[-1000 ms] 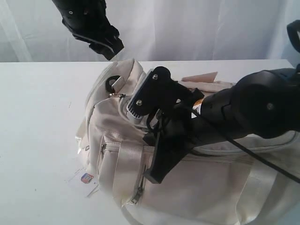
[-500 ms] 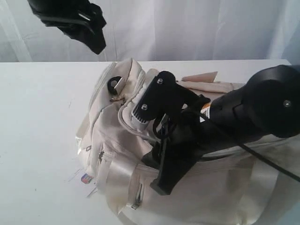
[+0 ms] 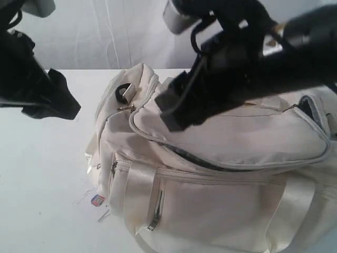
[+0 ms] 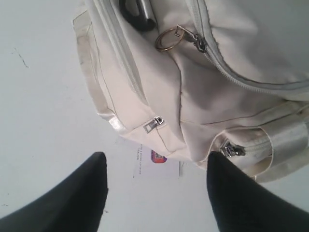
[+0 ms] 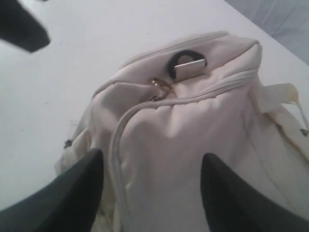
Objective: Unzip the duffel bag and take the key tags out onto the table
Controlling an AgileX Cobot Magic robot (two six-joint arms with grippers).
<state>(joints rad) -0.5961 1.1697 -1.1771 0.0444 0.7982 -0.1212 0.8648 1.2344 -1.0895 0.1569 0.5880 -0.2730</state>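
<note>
Left gripper (image 4: 155, 162): fingers spread, empty, over the table (image 3: 47, 174) at the duffel bag's (image 3: 221, 211) 9 o'clock. Right gripper (image 5: 152, 157): fingers parted, nothing held, above the bag's top. Zip pull ring (image 4: 166, 38) lies at the bag's 10 o'clock end. Dark line along the main zipper (image 3: 195, 159): gap or shadow, cannot tell. Key tags not visible. Judgement: unzipping step in hand; next move needs a precise pinch on that ring.

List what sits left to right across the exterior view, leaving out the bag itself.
left gripper → small white paper tag → black strap ring → right gripper
</note>
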